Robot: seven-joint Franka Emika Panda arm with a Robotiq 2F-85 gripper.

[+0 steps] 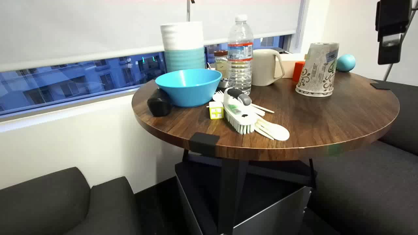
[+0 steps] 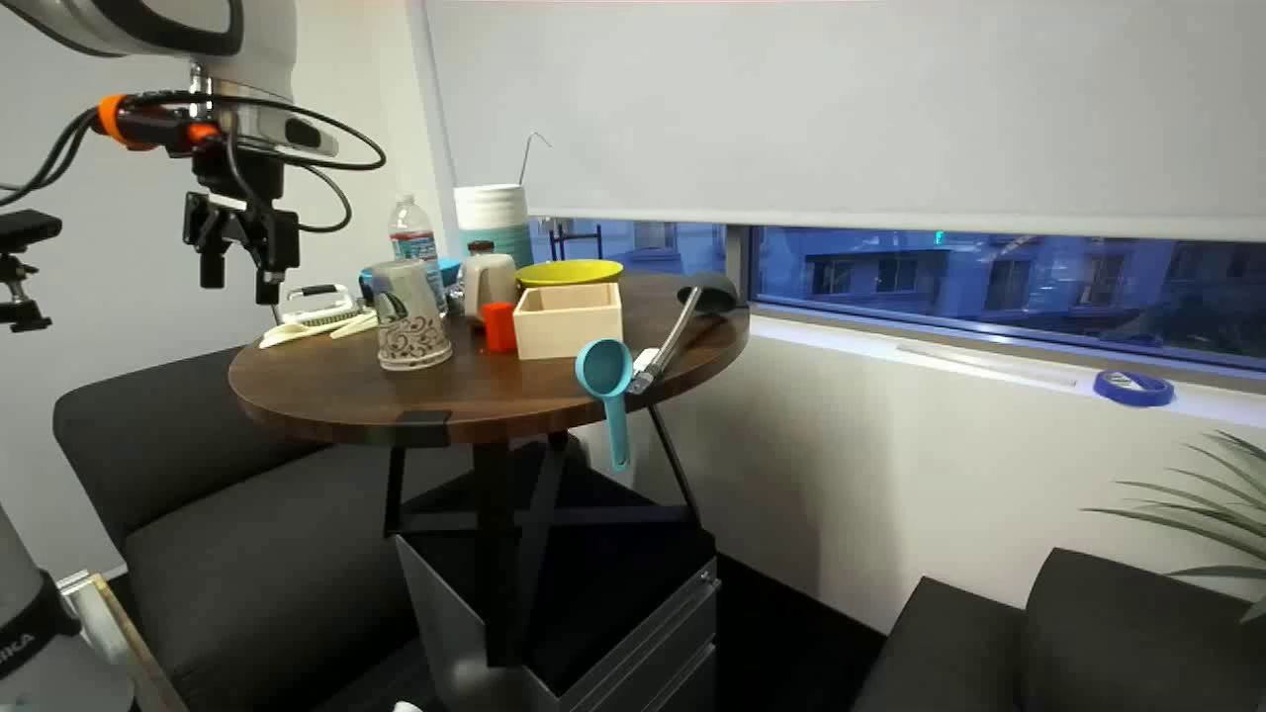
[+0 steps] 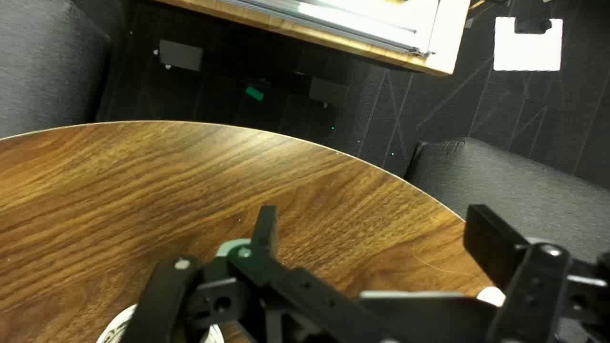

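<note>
In an exterior view, your gripper (image 2: 239, 280) hangs spread and empty; below it, to the right, come the white scrub brush (image 2: 326, 314), then the upturned patterned cup (image 2: 410, 331). If you descend, go slowly, both fingertips clear of the cup.

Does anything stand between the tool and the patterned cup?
Nothing visible does. The open tool hangs in the air, apart from the cup in both exterior views; the blue scoop is at the edge of the table, not between them.
</note>
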